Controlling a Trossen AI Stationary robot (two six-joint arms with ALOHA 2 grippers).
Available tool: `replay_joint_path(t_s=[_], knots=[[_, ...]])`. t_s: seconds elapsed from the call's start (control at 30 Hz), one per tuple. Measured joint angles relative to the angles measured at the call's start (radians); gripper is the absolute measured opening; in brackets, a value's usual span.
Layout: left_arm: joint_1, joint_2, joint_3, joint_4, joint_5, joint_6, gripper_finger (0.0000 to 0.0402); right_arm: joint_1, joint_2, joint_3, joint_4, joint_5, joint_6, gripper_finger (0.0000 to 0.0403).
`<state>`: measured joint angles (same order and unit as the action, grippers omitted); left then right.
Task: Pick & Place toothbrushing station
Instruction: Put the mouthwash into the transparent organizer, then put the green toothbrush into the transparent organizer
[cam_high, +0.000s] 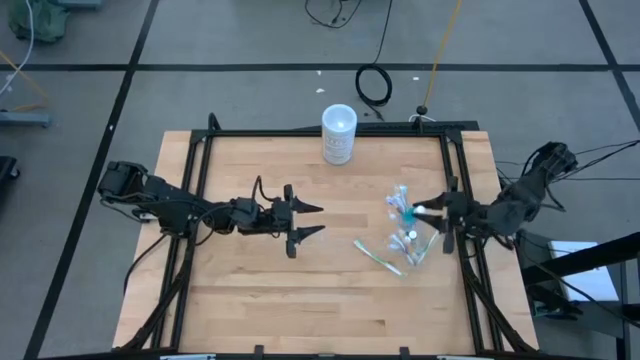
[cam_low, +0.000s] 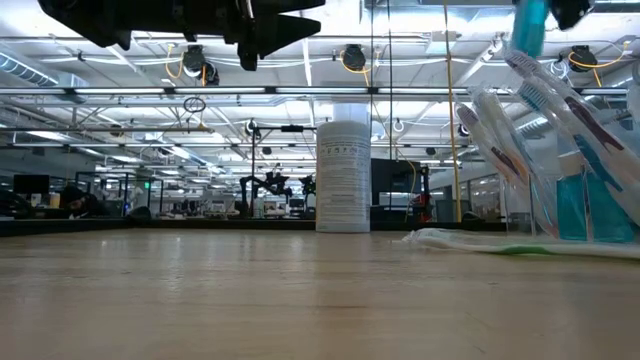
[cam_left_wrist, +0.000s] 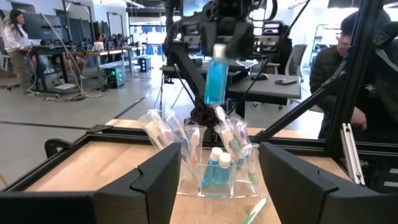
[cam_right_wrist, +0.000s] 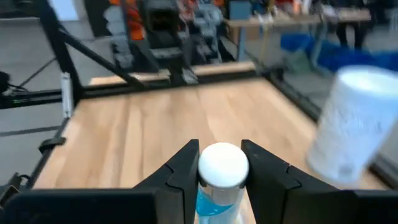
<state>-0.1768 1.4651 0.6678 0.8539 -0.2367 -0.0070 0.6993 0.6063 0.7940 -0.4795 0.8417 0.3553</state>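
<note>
The wooden counter (cam_high: 260, 290) fills the middle of the frame. At its upper edge stands a frosted cylindrical container (cam_high: 339, 134) with a white lid. Left of centre, the left gripper (cam_high: 312, 220) hangs with its fingers spread. At centre right, the right gripper (cam_high: 428, 210) sits above a clear cup (cam_high: 408, 240) of toothbrushes (cam_high: 400, 205); a green-accented toothbrush (cam_high: 377, 256) lies just beside the cup.
</note>
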Motion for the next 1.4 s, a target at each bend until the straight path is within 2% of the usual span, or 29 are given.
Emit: replay_joint_path(t_s=[0.13,0.3,0.57,0.67,1.0,1.4], knots=[[0.000,0.000,0.000,-0.013,0.000,0.000,0.0225,-0.001,0.005,0.000,-0.197,-0.010,0.193,0.0096],[0.000,0.000,0.000,-0.035,0.000,0.001,0.0225,-0.006,0.077,-0.001,-0.375,-0.060,0.433,0.0096],[0.000,0.001,0.000,-0.040,0.000,0.001,0.0225,-0.006,0.206,-0.050,-0.483,-0.118,0.632,0.0096],[0.000,0.001,0.000,-0.042,0.000,0.001,0.0225,-0.006,0.227,-0.061,-0.478,-0.144,0.674,0.0096],[0.000,0.001,0.000,-0.042,0.000,-0.002,0.0225,-0.006,0.253,-0.146,-0.459,-0.136,0.786,0.0099],[0.000,0.001,0.000,-0.042,0.000,-0.002,0.0225,-0.006,0.223,-0.166,-0.453,-0.139,0.704,0.0167]])
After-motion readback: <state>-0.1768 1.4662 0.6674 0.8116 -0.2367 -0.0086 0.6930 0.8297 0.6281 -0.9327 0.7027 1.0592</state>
